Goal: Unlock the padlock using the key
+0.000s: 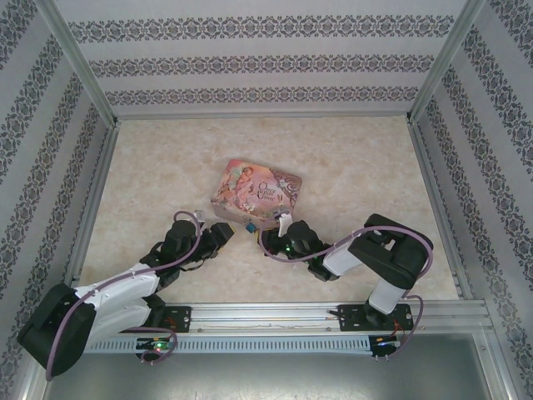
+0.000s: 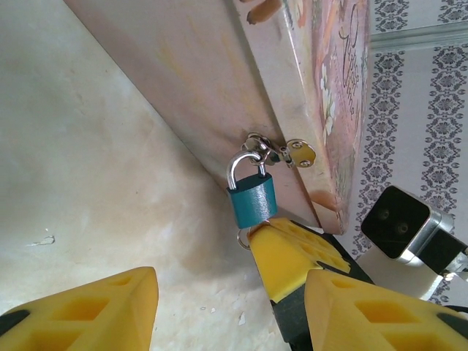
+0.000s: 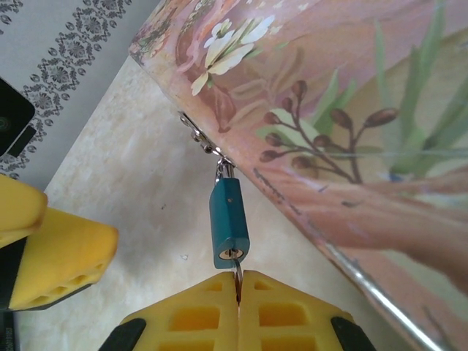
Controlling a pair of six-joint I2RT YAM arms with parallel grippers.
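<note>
The small teal padlock point(image 3: 228, 223), a smooth block with a silvery U-shaped shackle, hangs from a metal hasp point(image 2: 274, 152) on the near wall of the pink illustrated tin point(image 1: 254, 190). Below it, the right gripper point(image 3: 238, 292) presses its ribbed yellow pads together on a thin key point(image 3: 237, 272) at the keyhole. Beside the tin, the left gripper point(image 2: 230, 307) has its jaws apart and holds nothing.

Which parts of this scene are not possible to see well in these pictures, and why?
- The key: in the right wrist view, only a sliver shows under the padlock. The shut right gripper covers the rest.
- The padlock in the top view: too small for detail.
- The tin: in the right wrist view, cut off by the picture's edges.
</note>
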